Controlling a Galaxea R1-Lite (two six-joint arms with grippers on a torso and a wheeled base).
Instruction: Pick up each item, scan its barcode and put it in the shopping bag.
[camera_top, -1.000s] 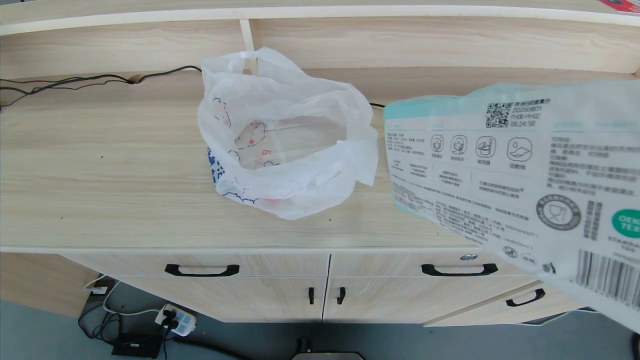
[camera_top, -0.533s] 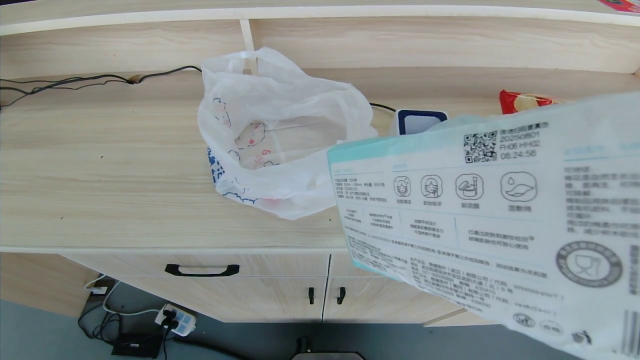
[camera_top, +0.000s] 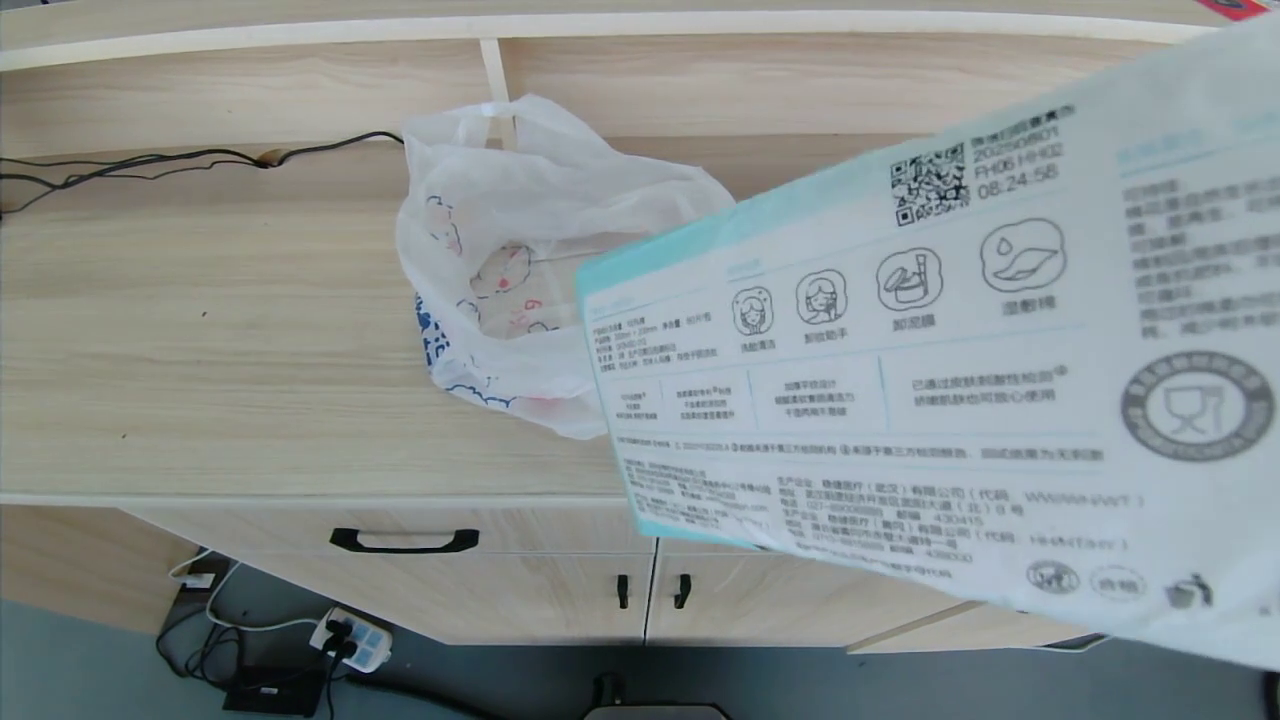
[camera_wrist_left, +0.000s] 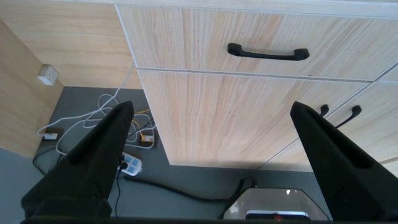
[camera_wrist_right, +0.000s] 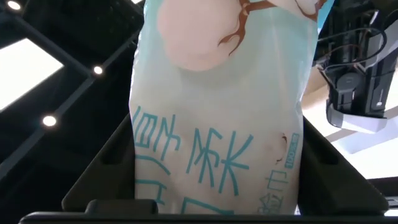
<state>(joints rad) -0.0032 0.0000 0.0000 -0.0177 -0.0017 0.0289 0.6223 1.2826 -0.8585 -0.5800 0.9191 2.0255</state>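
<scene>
Packet of flat white-and-teal plastic clamped in right gripper, overlapping open-mouthed white plastic shopping bag; left gripper spread apart.

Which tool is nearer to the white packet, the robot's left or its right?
Right. The right tool is shut on the white packet; the left tool hangs open, low before the drawer fronts, apart from it.

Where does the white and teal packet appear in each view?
Head view: the packet fills the right side, close to the camera, covering the right part of the shopping bag.
Right wrist view: the packet sits in the right gripper, its printed front facing the camera.
Left wrist view: cabinet front and floor cables instead.
Shared landmark: the left drawer's black handle, in the head view and the left wrist view.
</scene>
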